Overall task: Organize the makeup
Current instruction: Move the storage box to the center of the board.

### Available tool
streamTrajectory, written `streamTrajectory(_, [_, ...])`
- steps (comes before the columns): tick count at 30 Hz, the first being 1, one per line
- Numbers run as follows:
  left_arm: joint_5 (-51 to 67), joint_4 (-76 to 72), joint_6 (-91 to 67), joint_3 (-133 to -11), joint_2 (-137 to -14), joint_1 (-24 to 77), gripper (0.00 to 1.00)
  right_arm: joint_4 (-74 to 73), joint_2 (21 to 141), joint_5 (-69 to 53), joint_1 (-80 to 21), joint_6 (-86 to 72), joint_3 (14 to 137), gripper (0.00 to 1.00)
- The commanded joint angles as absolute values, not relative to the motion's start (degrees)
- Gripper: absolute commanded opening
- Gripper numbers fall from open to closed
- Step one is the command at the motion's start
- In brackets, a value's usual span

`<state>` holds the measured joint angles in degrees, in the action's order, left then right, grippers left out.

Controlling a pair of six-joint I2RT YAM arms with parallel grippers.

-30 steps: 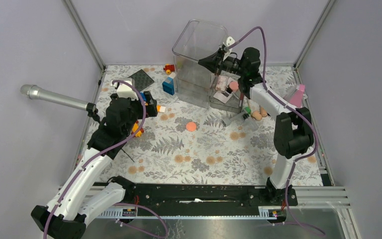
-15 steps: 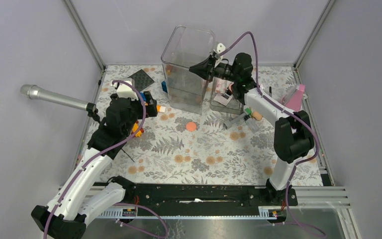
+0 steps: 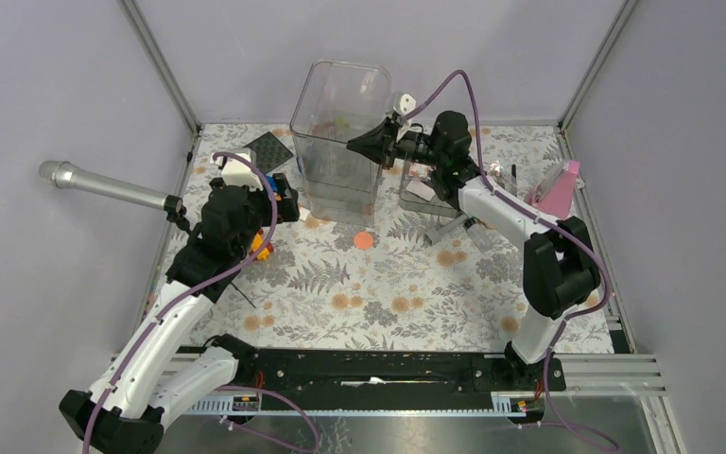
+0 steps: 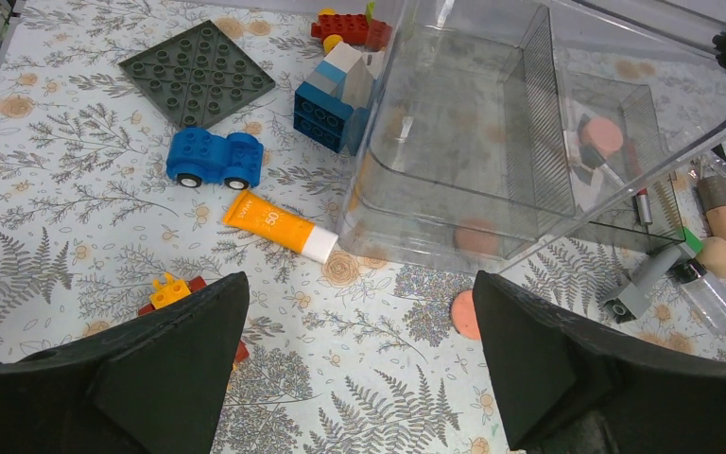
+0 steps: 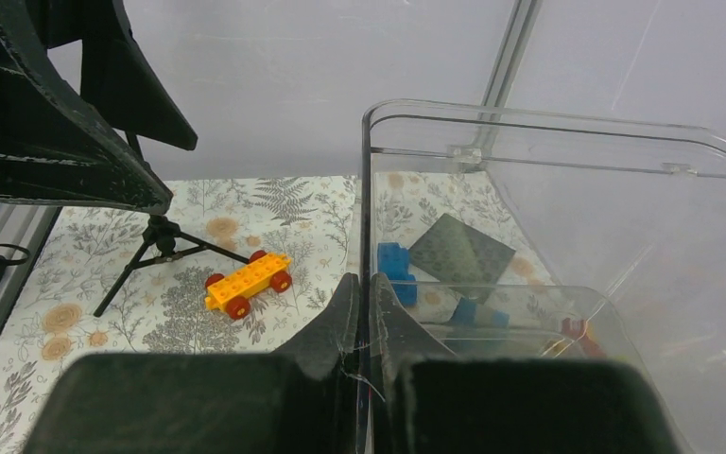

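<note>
While right gripper pinches bin wall, I judge it light, stiff, slick; grip deep on rim. Left gripper apart, empty.

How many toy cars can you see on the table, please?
2. A blue car sits near the grey baseplate; an orange car stands by the black tripod. More could be hidden behind the clear bin.
</note>
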<state>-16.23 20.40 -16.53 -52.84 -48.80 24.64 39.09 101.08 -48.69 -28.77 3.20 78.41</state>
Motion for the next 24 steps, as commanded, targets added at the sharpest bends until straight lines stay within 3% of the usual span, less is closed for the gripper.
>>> streamTrajectory(1, [-15.6, 17.2, -17.0, -52.6, -47.6, 24.3, 0.99, 40.2, 96.9, -51.9, -30.8, 4.0, 76.7, 0.0])
streamTrajectory(24, [-15.5, 17.3, -17.1, -52.6, -48.1, 24.2, 0.99, 35.2, 94.9, -46.5, -31.6, 8.7, 76.4, 0.0])
